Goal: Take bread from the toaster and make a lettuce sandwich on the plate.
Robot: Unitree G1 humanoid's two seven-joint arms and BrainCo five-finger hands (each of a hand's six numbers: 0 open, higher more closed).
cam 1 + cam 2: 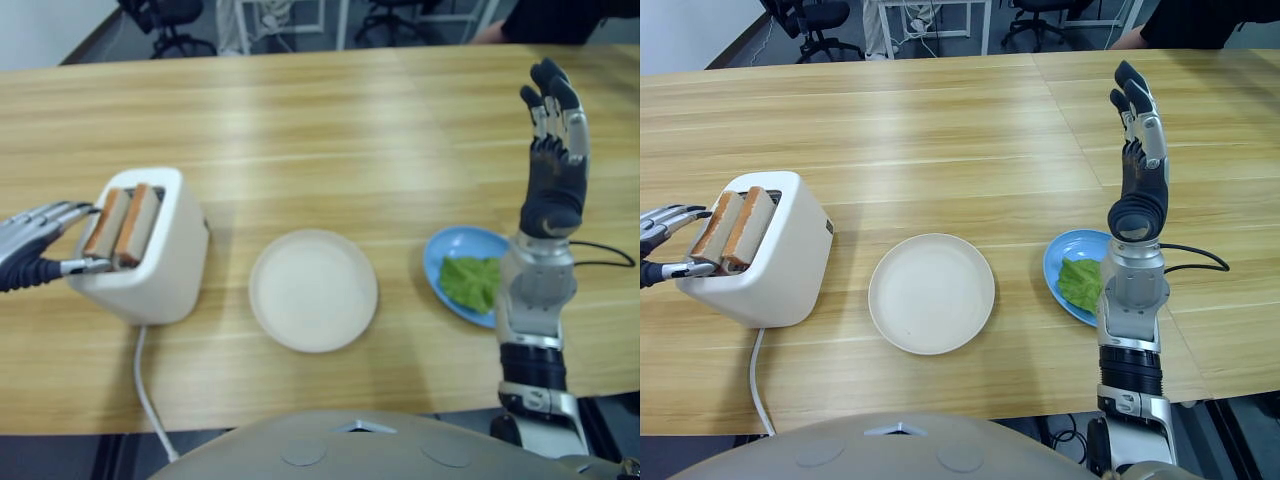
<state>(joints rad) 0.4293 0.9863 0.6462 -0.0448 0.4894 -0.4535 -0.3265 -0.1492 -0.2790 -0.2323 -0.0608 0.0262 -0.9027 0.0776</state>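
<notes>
The two bread slices stand in the toaster at the left of the worktop, long edges pointing away, just beside the left robot hand, its grip impossible to tell, while the right robot hand, raised, flat open and empty, is well apart.

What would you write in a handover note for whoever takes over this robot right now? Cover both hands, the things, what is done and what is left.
Left hand: at the left side of the toaster, by the bread slices; grasp unclear.
Right hand: open, raised upright beside the blue dish.
Things: both slices stand in the toaster slots. The plate lies bare between toaster and dish. The lettuce lies in the dish.
Done: nothing on the plate yet.
Left: lift out the bread, put one slice on the plate, add lettuce, top with the second slice.
</notes>
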